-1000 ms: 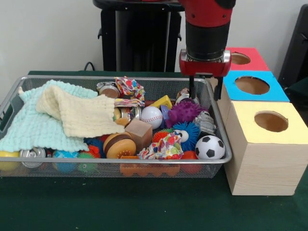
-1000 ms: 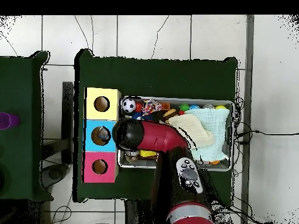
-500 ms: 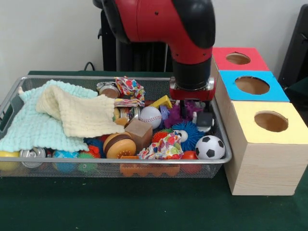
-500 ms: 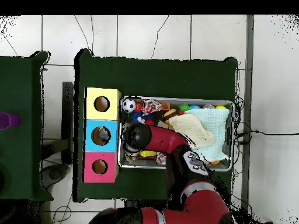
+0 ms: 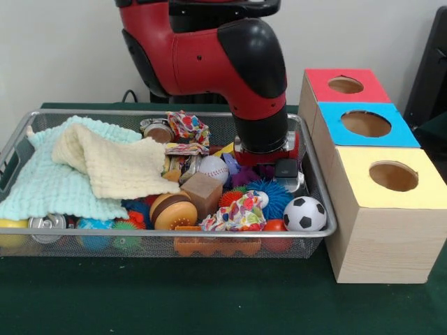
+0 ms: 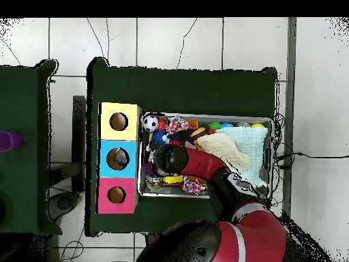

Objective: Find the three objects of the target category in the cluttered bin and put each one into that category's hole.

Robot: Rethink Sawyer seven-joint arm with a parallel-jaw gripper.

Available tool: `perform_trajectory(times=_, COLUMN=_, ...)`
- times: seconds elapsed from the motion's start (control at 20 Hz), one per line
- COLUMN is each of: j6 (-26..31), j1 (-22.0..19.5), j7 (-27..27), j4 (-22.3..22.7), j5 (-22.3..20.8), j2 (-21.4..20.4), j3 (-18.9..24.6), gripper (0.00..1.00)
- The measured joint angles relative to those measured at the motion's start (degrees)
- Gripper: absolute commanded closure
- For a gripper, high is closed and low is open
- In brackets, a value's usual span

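Red and black arm (image 5: 230,63) bends steeply down into wire mesh bin (image 5: 318,209); gripper (image 5: 269,167) buried among toys, opening indiscernible. Purple spiky ball (image 5: 246,174) directly beneath; soccer ball (image 5: 304,213) just beside.

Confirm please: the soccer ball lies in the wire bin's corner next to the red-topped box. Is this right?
Not quite. The soccer ball does lie in a corner of the wire bin, but the box beside it is the yellow-topped box, as the front view shows.

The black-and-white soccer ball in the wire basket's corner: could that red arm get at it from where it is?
Probably yes. The soccer ball lies uncovered on top of the clutter, beside where the gripper is lowered among the toys; the basket rim, the red ball and the blue spiky ball crowd it.
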Motion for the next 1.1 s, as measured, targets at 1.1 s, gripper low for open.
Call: perform_trajectory(times=1.1, j6=1.31, j1=-2.63, j7=0.0, j4=-0.09, j5=-6.82, j2=-1.18, j3=4.13, gripper=0.0)
